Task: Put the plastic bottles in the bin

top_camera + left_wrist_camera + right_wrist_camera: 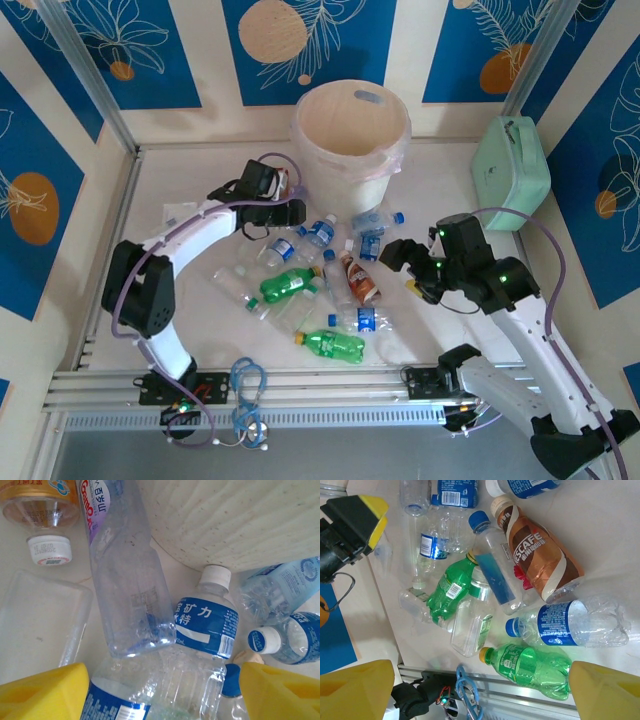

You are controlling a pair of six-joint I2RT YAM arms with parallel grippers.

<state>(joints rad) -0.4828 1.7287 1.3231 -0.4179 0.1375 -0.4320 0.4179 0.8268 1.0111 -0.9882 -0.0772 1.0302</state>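
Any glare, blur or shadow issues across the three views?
Top external: soft even light, faint shadows, clear bottles low-contrast on the pale table. Left wrist: blue-labelled bottle sharp, left claw blurred at the edge. Right wrist: brown bottle label legible, slight sheen; right claw soft.

Two green bottles (288,283), one brown bottle (361,281), at least eight clear bottles (283,248), one bin (351,142), one mint-green case (512,172).

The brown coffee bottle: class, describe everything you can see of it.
The brown coffee bottle looks plastic, wrapped in a brown label with white swirls reading NESCAFE, and has a cream cap. Crushed toward its base, it lies on its side on the pale table. A clear bottle with a blue label lies against its side.
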